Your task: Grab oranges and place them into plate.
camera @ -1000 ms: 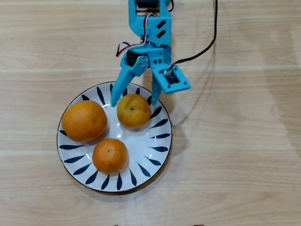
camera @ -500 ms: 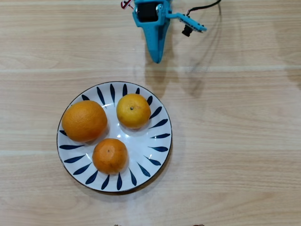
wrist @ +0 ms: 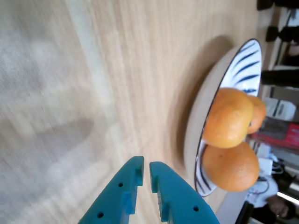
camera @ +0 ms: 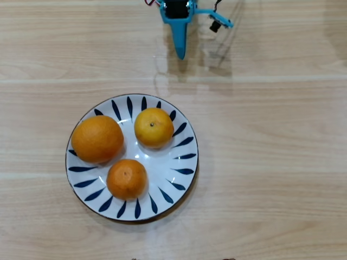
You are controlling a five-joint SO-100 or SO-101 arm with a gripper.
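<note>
though plated, oranges (camera: 126, 153) (three) well beyond jaws

The picture lies on its side. The blue plastic two-finger gripper (wrist: 144, 169) enters from the bottom edge, its tips nearly together with a thin gap and nothing between them. Beyond it on the light wooden table (wrist: 93, 84), to the right, the white blue-striped ceramic plate (wrist: 243, 60) holds round orange citrus fruits (wrist: 227, 122), clustered and overlapping.
</note>
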